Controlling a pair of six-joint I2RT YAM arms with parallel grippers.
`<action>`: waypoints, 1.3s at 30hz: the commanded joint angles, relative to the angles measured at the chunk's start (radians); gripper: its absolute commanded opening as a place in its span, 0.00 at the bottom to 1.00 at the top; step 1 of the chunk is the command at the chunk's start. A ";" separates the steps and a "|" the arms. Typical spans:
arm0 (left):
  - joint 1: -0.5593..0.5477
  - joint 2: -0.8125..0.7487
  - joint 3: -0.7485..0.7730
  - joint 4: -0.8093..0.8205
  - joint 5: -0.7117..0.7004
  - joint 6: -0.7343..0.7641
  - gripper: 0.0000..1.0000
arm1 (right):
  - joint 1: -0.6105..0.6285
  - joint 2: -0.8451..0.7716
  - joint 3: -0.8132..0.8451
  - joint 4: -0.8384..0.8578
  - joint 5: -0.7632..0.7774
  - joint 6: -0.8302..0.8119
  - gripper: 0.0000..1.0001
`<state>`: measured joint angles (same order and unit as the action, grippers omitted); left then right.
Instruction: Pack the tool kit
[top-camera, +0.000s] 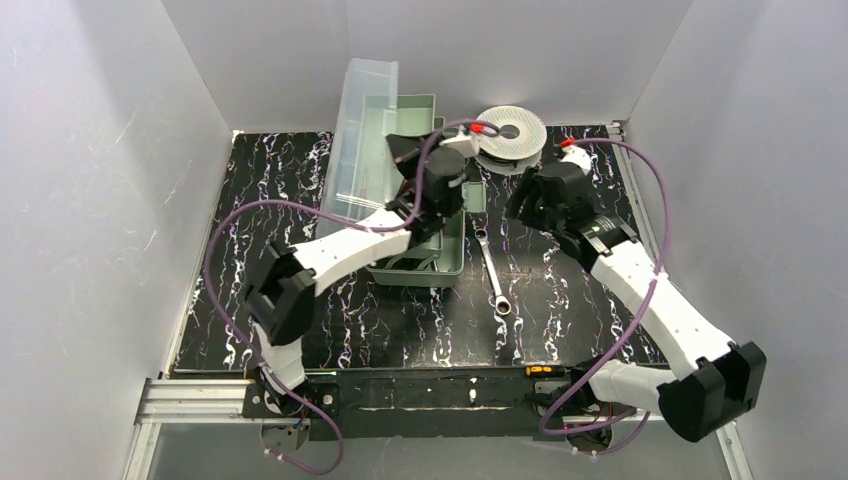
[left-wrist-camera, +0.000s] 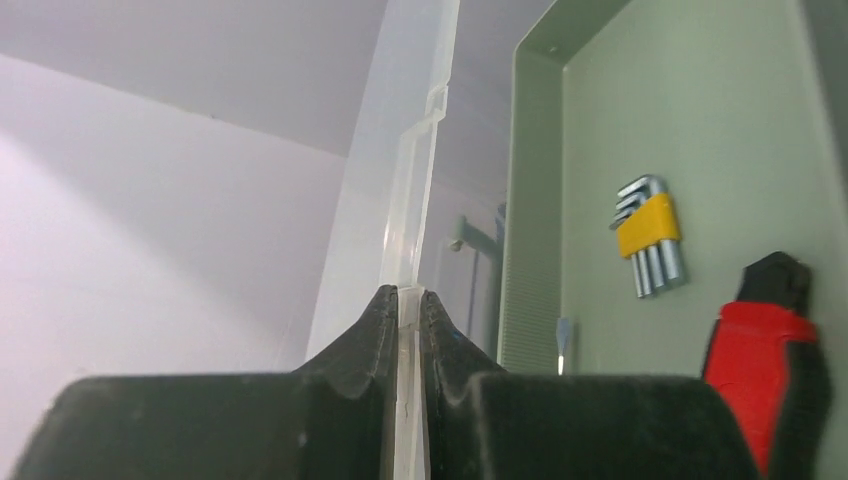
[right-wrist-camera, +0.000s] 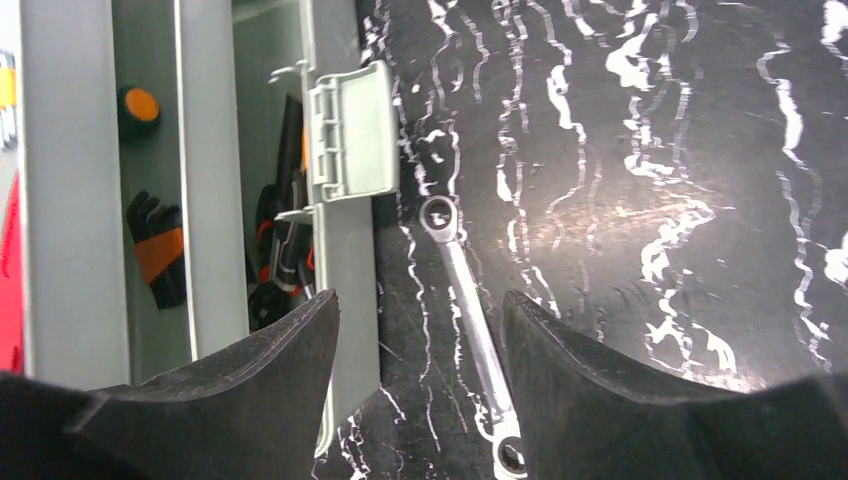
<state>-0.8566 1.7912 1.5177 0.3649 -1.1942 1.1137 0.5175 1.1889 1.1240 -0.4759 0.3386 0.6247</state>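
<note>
The left gripper (left-wrist-camera: 408, 305) is clamped tight on the thin edge of the translucent clear plastic lid (left-wrist-camera: 415, 150), which stands upright and runs away from the fingertips. The lid belongs to the large rectangular plastic toolbox (top-camera: 447, 250), which sits mid-table, mostly under the left arm. Just right of this gripper is a pale green plastic tray (left-wrist-camera: 720, 120). In the tray, ahead and right of the fingers, is a set of silver hex keys in a yellow holder (left-wrist-camera: 648, 232). Nearer is a red-and-black handled tool (left-wrist-camera: 765, 350) whose kind I cannot tell.

The right gripper (right-wrist-camera: 415, 310) hangs with its jaws wide apart and nothing between them. Left of its left finger runs the side wall of the pale green toolbox base (right-wrist-camera: 345, 260), with a closing latch (right-wrist-camera: 350, 130) sticking out. Inside the base are black hex keys in an orange holder (right-wrist-camera: 158, 250) and other dark tools too crowded to name.

Below the gap between the right fingers, a silver ratchet wrench (right-wrist-camera: 455, 265) lies flat on the black, white-veined marble-patterned table (right-wrist-camera: 650, 150), just beside the base wall. Beyond the right gripper, near the back wall, lies a round white wire spool (top-camera: 512, 133).
</note>
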 joint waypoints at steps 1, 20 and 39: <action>-0.069 0.119 0.039 0.422 -0.029 0.226 0.13 | -0.070 -0.098 -0.031 0.003 0.020 -0.002 0.69; -0.133 0.195 0.557 -0.835 0.639 -1.212 0.98 | -0.206 -0.360 -0.168 -0.043 0.116 0.016 0.79; 0.360 -0.235 0.174 -0.765 1.494 -1.662 1.00 | -0.315 -0.048 -0.101 0.088 -0.496 0.017 0.72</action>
<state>-0.5243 1.6428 1.7176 -0.3561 0.2153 -0.5396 0.2691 1.0641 0.9550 -0.4492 0.0090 0.5922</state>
